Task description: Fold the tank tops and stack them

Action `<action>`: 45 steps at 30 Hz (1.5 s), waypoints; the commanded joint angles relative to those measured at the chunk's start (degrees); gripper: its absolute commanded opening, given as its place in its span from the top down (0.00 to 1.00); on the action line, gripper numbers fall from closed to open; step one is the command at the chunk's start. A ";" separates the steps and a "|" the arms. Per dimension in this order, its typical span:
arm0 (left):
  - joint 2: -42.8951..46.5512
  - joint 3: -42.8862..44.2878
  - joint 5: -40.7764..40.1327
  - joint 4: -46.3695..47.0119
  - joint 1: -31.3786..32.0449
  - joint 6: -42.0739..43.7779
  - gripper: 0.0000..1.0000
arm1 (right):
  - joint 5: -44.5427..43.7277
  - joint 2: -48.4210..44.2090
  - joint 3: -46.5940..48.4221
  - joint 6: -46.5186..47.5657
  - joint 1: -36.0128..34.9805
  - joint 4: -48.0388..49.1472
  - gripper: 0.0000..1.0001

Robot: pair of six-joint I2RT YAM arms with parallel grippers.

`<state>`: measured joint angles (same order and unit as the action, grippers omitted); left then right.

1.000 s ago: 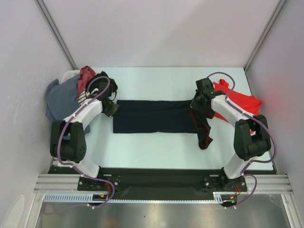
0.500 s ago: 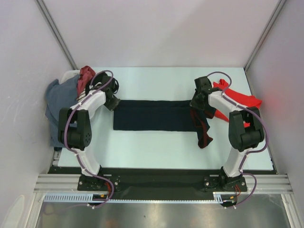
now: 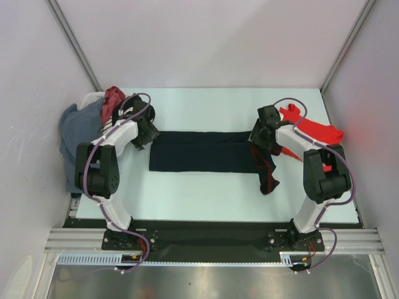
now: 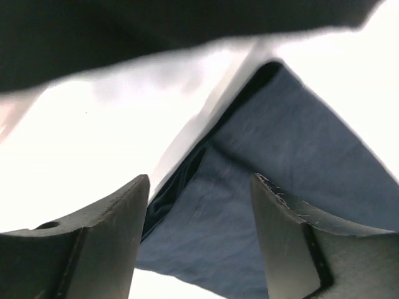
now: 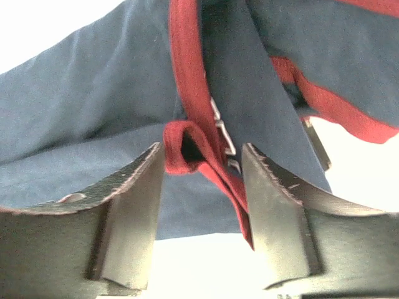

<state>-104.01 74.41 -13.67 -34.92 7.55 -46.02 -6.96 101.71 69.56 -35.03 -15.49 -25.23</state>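
The navy tank top (image 3: 199, 152) lies folded into a long flat strip across the middle of the table. Its maroon-trimmed straps (image 3: 267, 174) trail toward the front at the right end. My left gripper (image 3: 148, 132) stands open at the strip's left end; in the left wrist view the navy cloth (image 4: 299, 156) lies under the open left gripper (image 4: 201, 180). My right gripper (image 3: 257, 134) is open over the right end; the maroon trim (image 5: 187, 75) hangs loose between the jaws of the right gripper (image 5: 202, 149). The red tank top (image 3: 315, 132) lies crumpled at the back right.
A white basket (image 3: 87, 98) at the far left holds a grey cloth (image 3: 81, 128) and a dark red one (image 3: 113, 99). The pale table (image 3: 206, 193) is bounded by white walls at the back and on both sides.
Both grippers have opened and let go of the navy tank top, which now rests on the table. The left arm shifted slightly toward the back.
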 commanded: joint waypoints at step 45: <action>19.00 -34.06 5.58 18.66 -0.52 1.03 1.00 | -5.35 -8.05 -20.26 -3.21 -4.03 7.92 0.72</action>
<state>-88.99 44.53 -8.29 -12.29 7.62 -40.01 -10.17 88.18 45.98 -37.91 -19.88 -21.50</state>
